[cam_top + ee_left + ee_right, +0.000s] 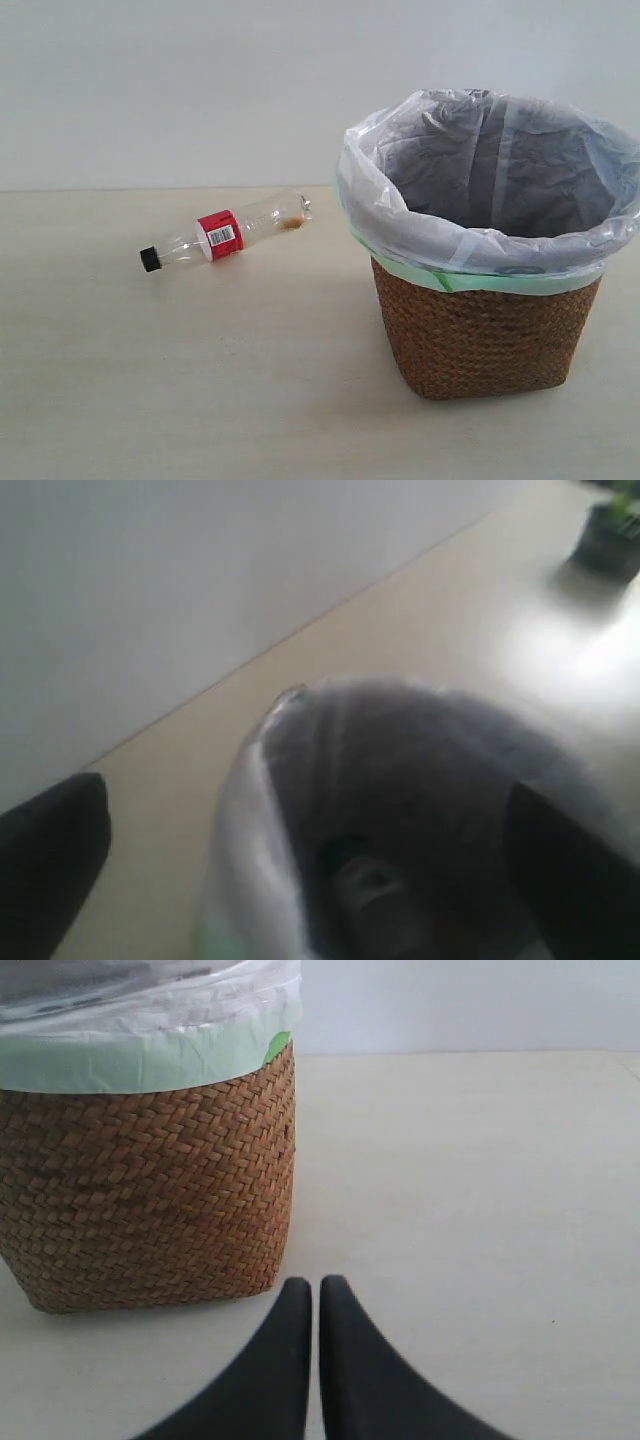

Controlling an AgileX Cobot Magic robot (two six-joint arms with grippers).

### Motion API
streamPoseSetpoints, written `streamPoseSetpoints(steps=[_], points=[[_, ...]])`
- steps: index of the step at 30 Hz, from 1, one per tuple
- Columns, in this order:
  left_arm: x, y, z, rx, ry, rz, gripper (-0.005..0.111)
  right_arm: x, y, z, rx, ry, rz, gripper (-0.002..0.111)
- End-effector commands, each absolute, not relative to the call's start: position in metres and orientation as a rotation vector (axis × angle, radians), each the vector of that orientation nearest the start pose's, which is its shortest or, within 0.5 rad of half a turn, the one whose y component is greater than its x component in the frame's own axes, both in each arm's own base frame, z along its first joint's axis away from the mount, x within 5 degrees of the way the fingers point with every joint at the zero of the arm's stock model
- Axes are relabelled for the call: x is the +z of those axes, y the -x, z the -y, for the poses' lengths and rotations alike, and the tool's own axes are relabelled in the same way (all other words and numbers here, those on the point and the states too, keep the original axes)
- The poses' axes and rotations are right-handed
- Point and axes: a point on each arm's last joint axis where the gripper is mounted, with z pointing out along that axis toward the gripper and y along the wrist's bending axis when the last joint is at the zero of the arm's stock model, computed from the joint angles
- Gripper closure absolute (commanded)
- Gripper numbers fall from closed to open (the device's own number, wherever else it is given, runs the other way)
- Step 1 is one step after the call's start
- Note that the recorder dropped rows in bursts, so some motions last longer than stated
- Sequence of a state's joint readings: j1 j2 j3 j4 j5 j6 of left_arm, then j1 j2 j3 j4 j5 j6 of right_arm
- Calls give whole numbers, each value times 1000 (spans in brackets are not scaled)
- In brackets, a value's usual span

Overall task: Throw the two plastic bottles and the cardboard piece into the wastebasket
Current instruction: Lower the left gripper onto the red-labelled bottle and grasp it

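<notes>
Sideways, slim bottle [225,236] near wastebasket [480,335]; perhaps blurred shape [365,880] inside.

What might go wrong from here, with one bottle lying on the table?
The red-label bottle lies on its side, so it may roll away when touched. The left fingers hang open over the wastebasket; leaving, they may snag its loose bag.

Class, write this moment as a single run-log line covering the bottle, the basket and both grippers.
red-label bottle: lying on table, outside wastebasket | left gripper: open, over wastebasket mouth | right gripper: shut, empty, beside wastebasket
</notes>
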State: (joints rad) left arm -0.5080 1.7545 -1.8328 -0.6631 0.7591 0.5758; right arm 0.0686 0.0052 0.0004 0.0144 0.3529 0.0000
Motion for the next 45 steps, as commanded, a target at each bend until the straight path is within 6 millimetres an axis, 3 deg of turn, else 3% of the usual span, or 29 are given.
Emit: streamPoseSetpoints(steps=[1, 3, 7, 12, 18, 20, 24, 26, 29, 35, 40, 45], points=[[378, -352, 209, -234, -985, -2101, 0, 182, -53, -4, 57, 50, -1824, 108], [347, -365, 198, 3, -1035, -2215, 0, 182, -53, -4, 57, 50, -1824, 108], [293, -390, 197, 223, -1080, -2315, 0, 182, -53, -4, 57, 50, -1824, 108], [250, -410, 204, 262, -1033, -2357, 0, 182, -53, -4, 57, 50, -1824, 108], [202, -433, 216, 300, -1100, -2271, 0, 182, -53, -4, 57, 50, -1824, 108], [183, -443, 215, 398, -1102, -2226, 10, 182, -53, -4, 57, 50, -1824, 108], [164, -451, 213, 489, -1119, -2183, 35, 182, -53, -4, 57, 50, -1824, 108], [154, -455, 215, 503, -1162, -2144, 39, 182, -53, -4, 57, 50, -1824, 108], [142, -456, 218, 483, -1183, -2133, 33, 182, -53, -4, 57, 50, -1824, 108], [132, -459, 217, 472, -1188, -2129, 10, 182, -53, -4, 57, 50, -1824, 108], [127, -470, 207, 412, -1117, -2119, 8, 182, -53, -4, 57, 50, -1824, 108], [106, -480, 187, 373, -1024, -2178, 8, 182, -53, -4, 57, 50, -1826, 108]])
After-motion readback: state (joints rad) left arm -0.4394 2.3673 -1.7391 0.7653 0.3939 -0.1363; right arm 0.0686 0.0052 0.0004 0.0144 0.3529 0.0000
